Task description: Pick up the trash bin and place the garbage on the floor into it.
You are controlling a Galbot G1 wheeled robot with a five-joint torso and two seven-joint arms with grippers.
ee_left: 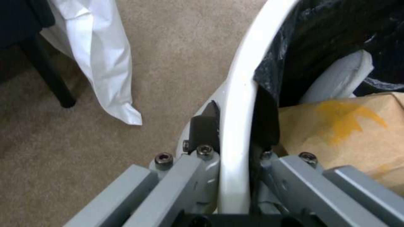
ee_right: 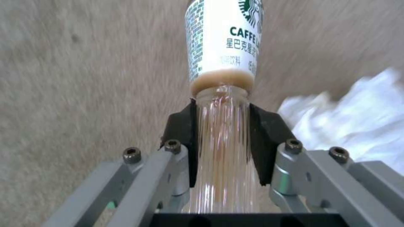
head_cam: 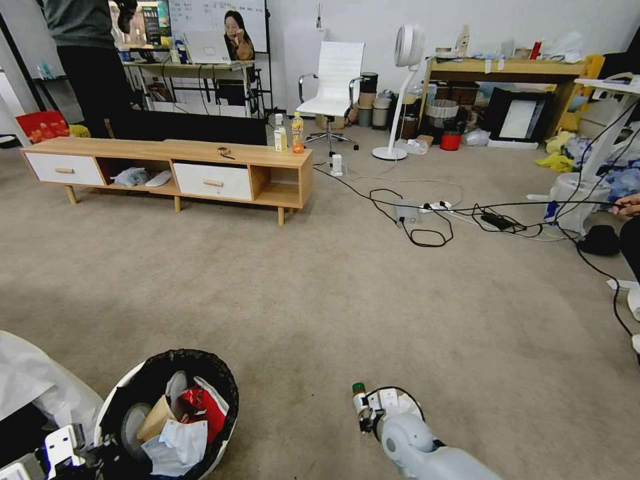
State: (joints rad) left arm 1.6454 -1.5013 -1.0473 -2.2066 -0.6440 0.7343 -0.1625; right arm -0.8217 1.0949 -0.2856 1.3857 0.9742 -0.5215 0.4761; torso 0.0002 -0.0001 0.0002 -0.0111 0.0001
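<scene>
While beige carpet floor (head_cam: 320,287) spreads wide beneath both arms, the trash bin (head_cam: 127,393) hangs at the left gripper (ee_left: 235,148), whose jaws pinch its white rim, one pad outside and one against the black liner. Cardboard (ee_left: 358,126), a red packet (head_cam: 200,403) and tissue (head_cam: 177,443) lie inside the bin, just beyond that gripper. Well apart to its right, the right gripper (ee_right: 223,138) is clamped on a small clear green-capped bottle (ee_right: 223,94) above the floor, with white tissue (ee_right: 358,107) just beside it.
</scene>
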